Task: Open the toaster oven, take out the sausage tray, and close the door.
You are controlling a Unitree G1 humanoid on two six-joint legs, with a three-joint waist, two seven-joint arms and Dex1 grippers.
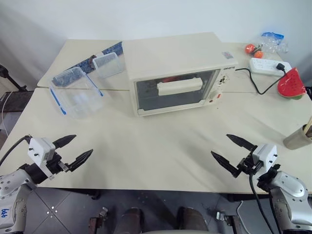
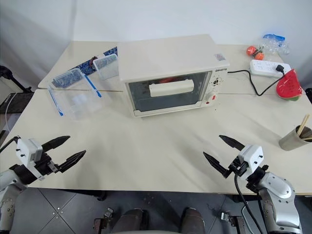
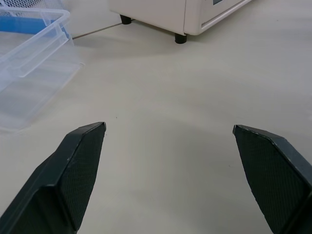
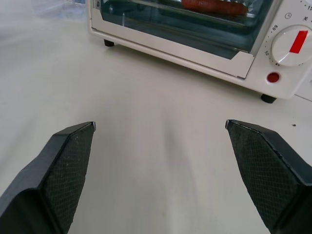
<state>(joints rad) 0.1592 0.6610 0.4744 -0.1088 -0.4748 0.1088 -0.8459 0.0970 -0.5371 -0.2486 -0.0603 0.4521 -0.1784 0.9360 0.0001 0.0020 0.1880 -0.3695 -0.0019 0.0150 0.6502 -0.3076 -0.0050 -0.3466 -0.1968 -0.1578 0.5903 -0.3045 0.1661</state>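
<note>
The cream-white toaster oven stands at the middle back of the table, its glass door shut, with a long cream bar handle across it. Through the glass a red-orange sausage lies inside; the sausage tray under it is hard to make out. My left gripper hovers open near the table's front left edge. My right gripper hovers open near the front right edge. Both are well short of the oven, with nothing between the fingers.
Clear plastic containers with blue clips sit left of the oven. At the back right lie a white power strip with a black cable, a watermelon-slice toy and small fruit toys. A cup with sticks stands at the right edge.
</note>
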